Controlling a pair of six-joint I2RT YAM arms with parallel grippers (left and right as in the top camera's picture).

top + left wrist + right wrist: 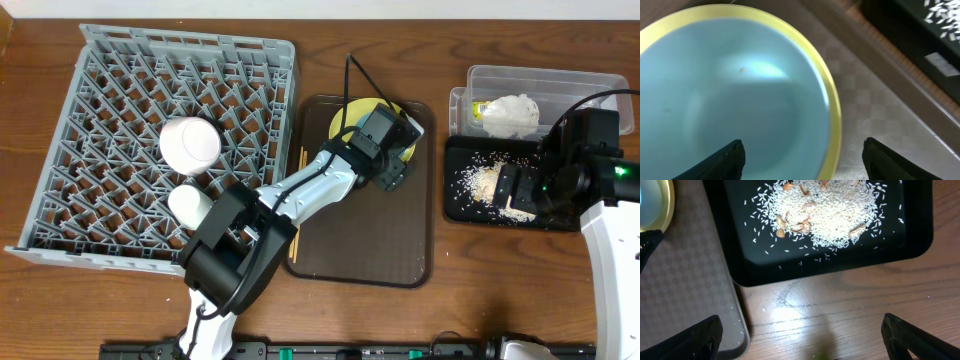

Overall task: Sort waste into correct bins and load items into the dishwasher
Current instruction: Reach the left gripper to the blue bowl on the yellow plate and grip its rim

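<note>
The round plate (345,120) with a yellow rim lies on the brown serving tray (380,250). My left gripper (392,172) hangs open just above it. In the left wrist view the fingers (802,160) straddle the plate's (740,90) right rim. My right gripper (515,190) is open and empty over the black tray (460,205), which holds the rice crumbs (480,180). In the right wrist view the fingers (807,340) frame bare wood below the tray (740,240) and crumbs (825,210). The napkin (512,112) and wrapper (482,108) lie in the clear tub (590,80).
The grey dish rack (110,60) at the left holds a white-pinkish bowl (190,143) and a second pale bowl (190,205), both upside down. Chopsticks (296,240) lie along the brown tray's left edge, partly under my left arm. The plate's rim shows in the right wrist view (660,205).
</note>
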